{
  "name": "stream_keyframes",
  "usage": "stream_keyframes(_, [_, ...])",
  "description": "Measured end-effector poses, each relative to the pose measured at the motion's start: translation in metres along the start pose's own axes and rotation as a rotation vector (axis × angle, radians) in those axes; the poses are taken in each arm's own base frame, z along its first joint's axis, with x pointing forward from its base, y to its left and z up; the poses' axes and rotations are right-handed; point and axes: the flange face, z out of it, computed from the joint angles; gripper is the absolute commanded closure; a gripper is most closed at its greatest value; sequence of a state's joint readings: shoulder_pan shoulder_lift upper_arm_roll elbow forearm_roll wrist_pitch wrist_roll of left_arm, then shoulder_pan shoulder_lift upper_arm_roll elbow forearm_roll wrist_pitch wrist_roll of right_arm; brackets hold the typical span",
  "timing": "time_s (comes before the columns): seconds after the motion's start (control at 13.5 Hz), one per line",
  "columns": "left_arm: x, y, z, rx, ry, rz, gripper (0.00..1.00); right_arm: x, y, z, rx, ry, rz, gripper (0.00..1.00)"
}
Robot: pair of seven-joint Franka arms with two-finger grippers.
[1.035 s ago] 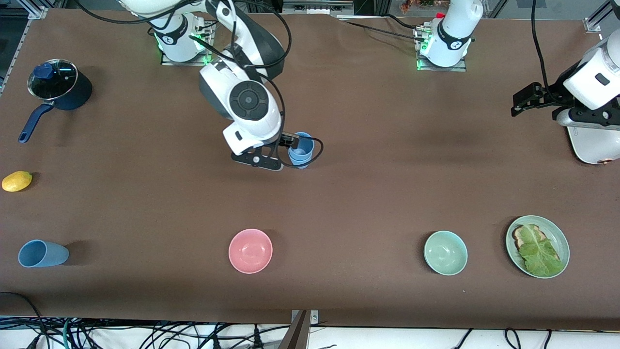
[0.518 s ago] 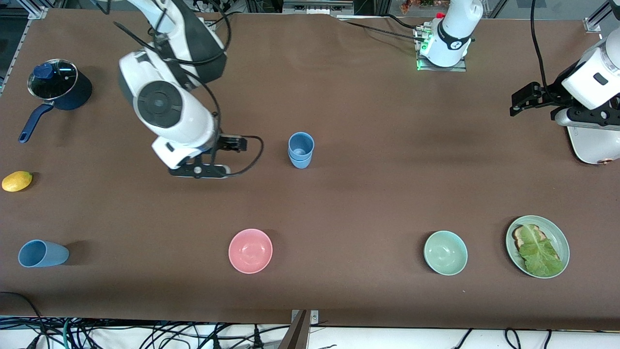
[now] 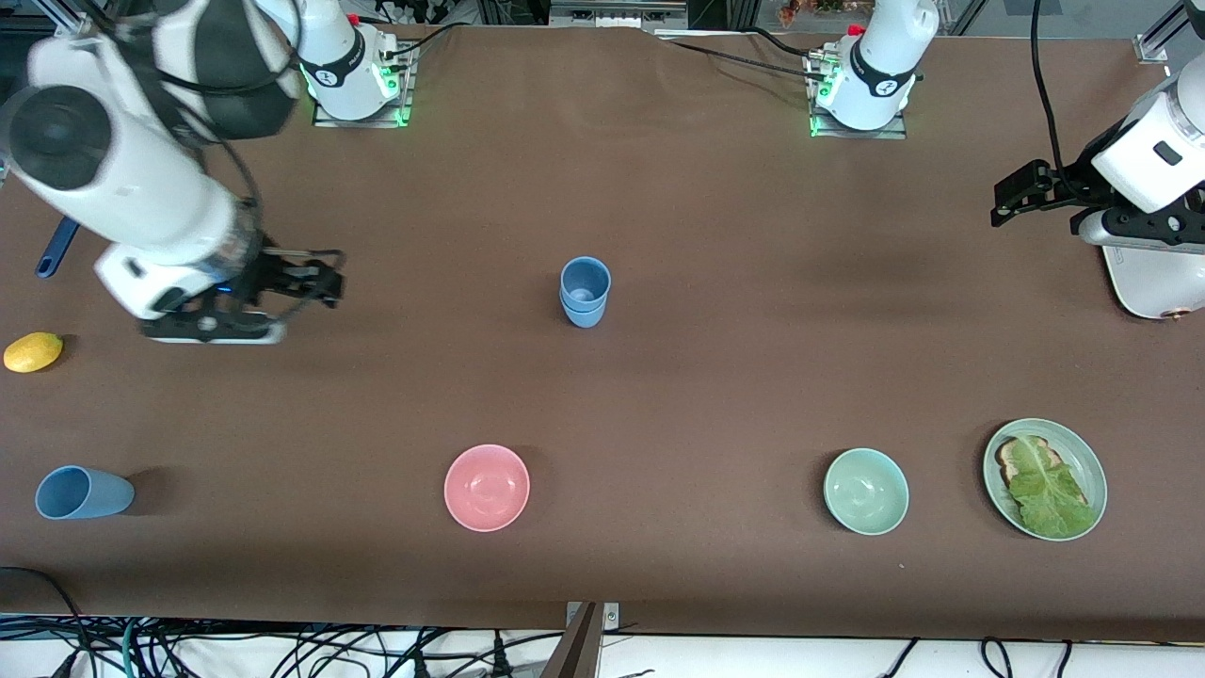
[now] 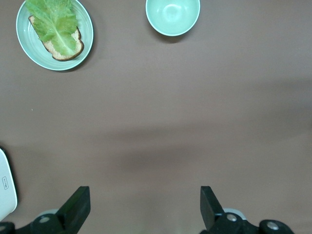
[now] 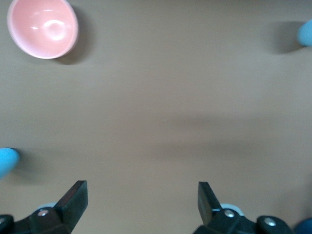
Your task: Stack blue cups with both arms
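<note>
Two blue cups point(image 3: 585, 290) stand nested upright in the middle of the table; their edge shows in the right wrist view point(image 5: 7, 161). A third blue cup point(image 3: 83, 492) lies on its side near the front edge at the right arm's end, and also shows in the right wrist view point(image 5: 305, 33). My right gripper point(image 3: 322, 280) is open and empty over bare table, well apart from the stack toward the right arm's end; its jaws stand wide in the right wrist view point(image 5: 141, 190). My left gripper point(image 3: 1009, 201) waits open and empty point(image 4: 145, 192) beside the toaster.
A pink bowl point(image 3: 487, 487), a green bowl point(image 3: 866, 491) and a plate with toast and lettuce point(image 3: 1092, 471) lie along the front. A lemon point(image 3: 33, 351) and a navy saucepan handle point(image 3: 56, 250) lie at the right arm's end. A white toaster point(image 3: 1153, 278) stands at the left arm's end.
My right gripper was at the nested cups, came away empty and swung toward the right arm's end of the table. The stack stays upright. The left arm has barely moved.
</note>
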State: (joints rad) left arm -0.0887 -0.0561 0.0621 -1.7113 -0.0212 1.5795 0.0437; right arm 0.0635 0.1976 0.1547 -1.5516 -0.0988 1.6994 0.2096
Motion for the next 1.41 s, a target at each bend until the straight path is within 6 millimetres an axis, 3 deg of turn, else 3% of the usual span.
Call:
stream_keyframes(0.22, [0.002,-0.002,-0.001,0.000,0.017,-0.004,0.01,-0.009,0.079,-0.021,-0.007,0.007,0.008,0.00])
stream_keyframes(0.37, [0.002,-0.004,-0.002,0.007,0.021,-0.006,0.01,-0.023,0.103,-0.035,-0.004,-0.031,0.035,0.00])
stream_keyframes(0.59, [0.003,-0.006,-0.002,0.024,0.030,-0.006,0.01,-0.038,0.108,-0.045,-0.003,-0.090,0.043,0.00])
stream_keyframes(0.96, [0.004,-0.006,-0.002,0.024,0.031,-0.006,0.01,-0.039,0.125,-0.043,0.063,-0.102,0.086,0.00])
stream_keyframes(1.41, [0.004,-0.007,-0.005,0.025,0.043,-0.007,0.01,-0.038,0.123,-0.041,0.066,-0.109,0.085,0.00])
